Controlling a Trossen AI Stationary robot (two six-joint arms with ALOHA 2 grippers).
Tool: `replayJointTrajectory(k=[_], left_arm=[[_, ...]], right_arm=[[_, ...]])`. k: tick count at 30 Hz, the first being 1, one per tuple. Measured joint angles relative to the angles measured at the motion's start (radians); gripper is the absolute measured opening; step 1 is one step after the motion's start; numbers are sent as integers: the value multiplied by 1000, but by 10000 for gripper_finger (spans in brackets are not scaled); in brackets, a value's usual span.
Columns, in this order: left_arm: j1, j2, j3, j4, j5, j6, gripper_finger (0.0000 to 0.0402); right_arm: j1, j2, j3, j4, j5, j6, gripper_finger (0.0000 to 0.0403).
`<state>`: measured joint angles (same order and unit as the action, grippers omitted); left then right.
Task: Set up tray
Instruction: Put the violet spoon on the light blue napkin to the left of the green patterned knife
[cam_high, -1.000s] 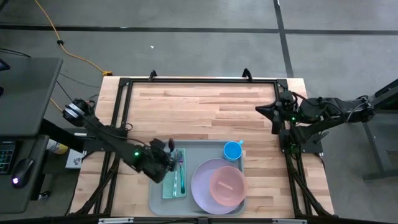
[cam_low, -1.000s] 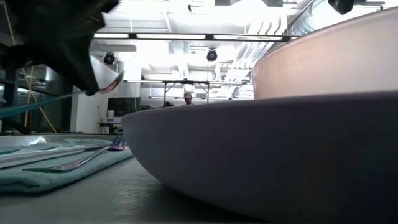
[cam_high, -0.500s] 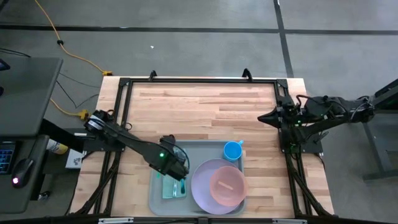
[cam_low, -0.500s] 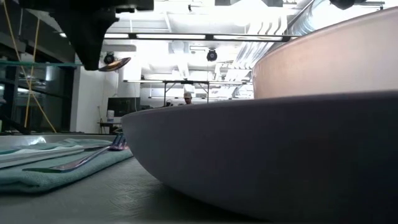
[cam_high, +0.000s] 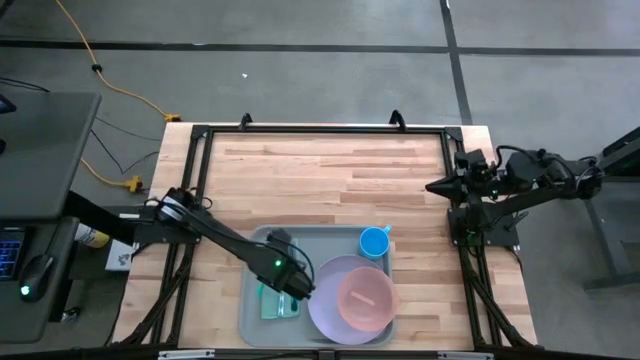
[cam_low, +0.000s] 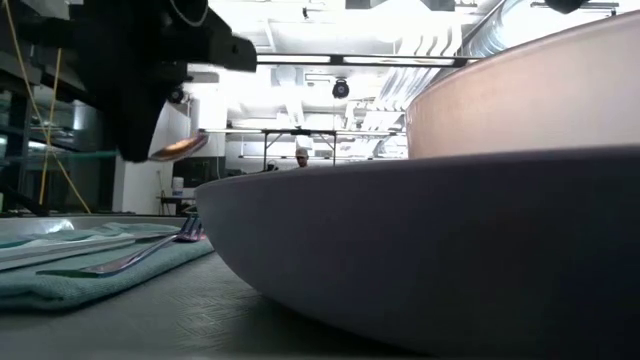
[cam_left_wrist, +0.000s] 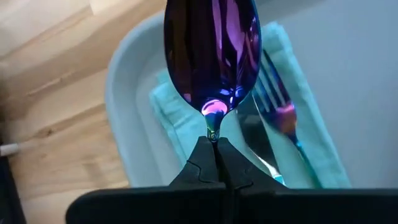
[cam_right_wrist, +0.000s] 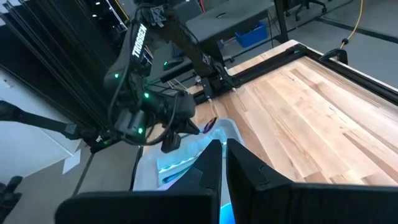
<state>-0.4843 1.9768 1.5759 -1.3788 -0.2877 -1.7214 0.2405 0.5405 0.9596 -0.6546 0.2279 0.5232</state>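
Gleaming oval spoon (cam_left_wrist: 211, 53) over rimmed tray (cam_left_wrist: 124, 124)

Grey-blue tray (cam_high: 252, 322) flat at table's near edge

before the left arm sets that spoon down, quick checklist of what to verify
1. Spoon gripped: ok. The left tool is shut on its neck, bowl pointing forward.
2. Drop zone under it: ok. The teal cloth in the tray lies below.
3. Fork clear of the landing spot: cannot tell. It lies on the cloth close beside the spoon.
4. Plate clearance: cannot tell. The left tool hangs near its rim.
5. Right tool out of the way: ok, shut at the table's right edge.
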Motion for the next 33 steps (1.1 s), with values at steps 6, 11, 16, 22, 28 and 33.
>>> replayJointTrajectory(k=[6, 11, 16, 22, 28, 33], left_arm=[[0, 34, 0, 39, 16, -2, 12], [0, 70, 0, 85, 24, -4, 12], [-8, 77, -1, 90, 43, -9, 12], [-7, 77, -1, 90, 59, -9, 12], [-7, 77, -45, 108, 92, -7, 12], [-7, 78, -71, 194, 96, -4, 12]], right_arm=[[0, 1, 0, 0, -3, 14, 0], [0, 1, 0, -2, -22, 44, 0], [0, 1, 0, -7, -37, 45, 0], [0, 1, 0, -14, -37, 45, 0], [0, 1, 0, -18, -37, 43, 0], [0, 1, 0, -20, -37, 42, 0]])
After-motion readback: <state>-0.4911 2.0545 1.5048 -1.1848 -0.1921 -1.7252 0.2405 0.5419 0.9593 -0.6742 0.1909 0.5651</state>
